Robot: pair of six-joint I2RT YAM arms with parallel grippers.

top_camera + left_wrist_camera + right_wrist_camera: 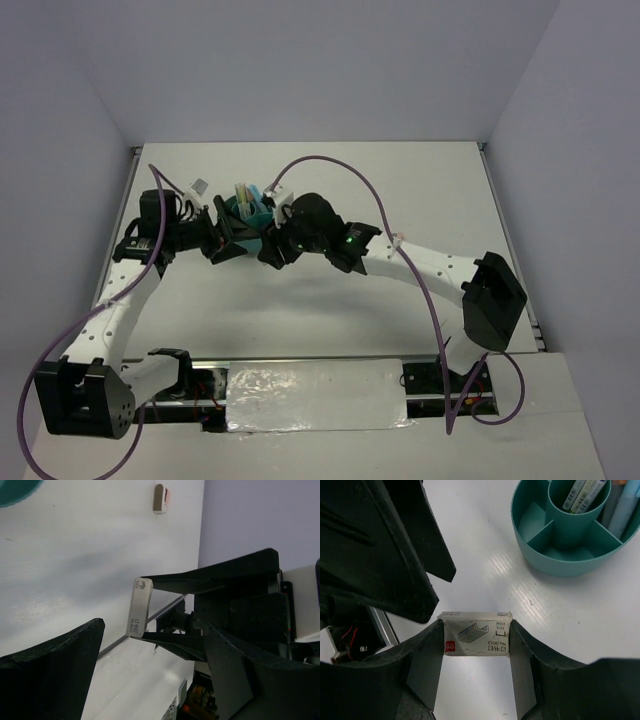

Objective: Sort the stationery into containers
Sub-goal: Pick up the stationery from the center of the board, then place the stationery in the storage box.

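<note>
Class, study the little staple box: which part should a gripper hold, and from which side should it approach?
Hold the staple box by its two short ends, coming down from above. Those ends are flat and parallel, so a grip sits flush on them, as the right gripper shows: its fingers press one on each end.

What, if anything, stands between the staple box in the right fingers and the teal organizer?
Nothing visible does: in the right wrist view only bare table lies between the staple box and the near wall of the teal organizer.

Overhead plus close wrist views (organizer (560, 565) shared)
</note>
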